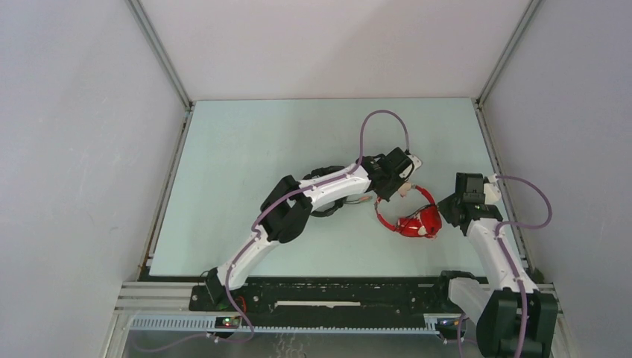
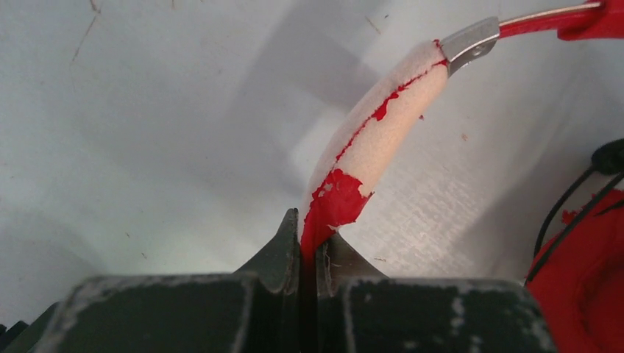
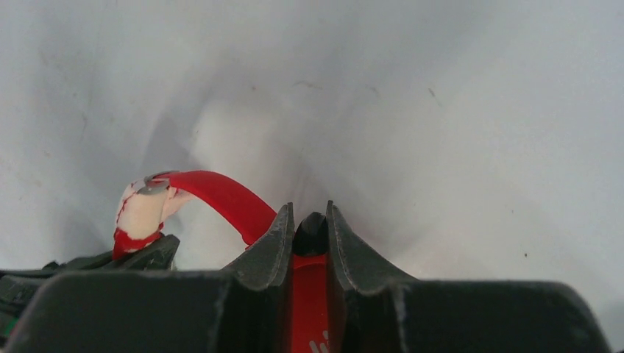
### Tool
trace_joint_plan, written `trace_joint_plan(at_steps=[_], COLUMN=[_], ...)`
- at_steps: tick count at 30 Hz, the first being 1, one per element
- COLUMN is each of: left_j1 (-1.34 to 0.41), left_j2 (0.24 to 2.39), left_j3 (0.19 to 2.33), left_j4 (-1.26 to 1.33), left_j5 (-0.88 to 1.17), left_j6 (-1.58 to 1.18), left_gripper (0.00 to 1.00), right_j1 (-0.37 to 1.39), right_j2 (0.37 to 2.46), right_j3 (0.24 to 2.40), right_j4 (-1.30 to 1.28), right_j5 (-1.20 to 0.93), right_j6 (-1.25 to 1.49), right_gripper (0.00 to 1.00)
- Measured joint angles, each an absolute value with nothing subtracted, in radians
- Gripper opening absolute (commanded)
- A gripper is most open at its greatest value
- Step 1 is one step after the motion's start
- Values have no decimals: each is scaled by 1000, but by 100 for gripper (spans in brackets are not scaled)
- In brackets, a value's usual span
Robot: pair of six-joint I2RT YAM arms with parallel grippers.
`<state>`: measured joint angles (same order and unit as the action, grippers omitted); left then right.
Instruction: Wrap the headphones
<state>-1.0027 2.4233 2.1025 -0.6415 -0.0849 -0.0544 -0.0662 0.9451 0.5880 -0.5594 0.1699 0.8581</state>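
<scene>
The headphones (image 1: 417, 221) are at the right side of the table (image 1: 261, 142), between the two grippers. The left gripper (image 2: 309, 234) is squeezed tight on the headband (image 2: 383, 125), where the red skin is peeling off. The right gripper (image 3: 310, 220) is squeezed on a black piece of the cable. A thin cable (image 2: 566, 213) runs by a red earcup (image 2: 589, 287).
</scene>
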Motion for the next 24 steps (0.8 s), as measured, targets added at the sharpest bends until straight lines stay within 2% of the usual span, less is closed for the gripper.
trace_joint_plan(at_steps=[6,11,15,18,24], left_j1=[-1001,-1000,-1000,-1000,-1000], left_j2=[2467,2467,2467,2467,2465], left_j3=[2143,2144,2144,2144,2145], left_j4=[-691,-701,-703,-705,-710], left_j5=[-94,-100,-106,-112,-104], left_j6=[-64,-71,-64,-59,-63], left_gripper=[3,17,31,36,50], right_j1=[-90,-91,-99,-104,-130], right_j2=[1085,1144,1153,1149,1081], right_j3=[588,588,588,593,650], right_j4=[-475,-440,-429,-448,-528], right_j5=[148,147,130,131,149], right_j6=[841,836,836,833,814], right_gripper=[0,28,46,57,61])
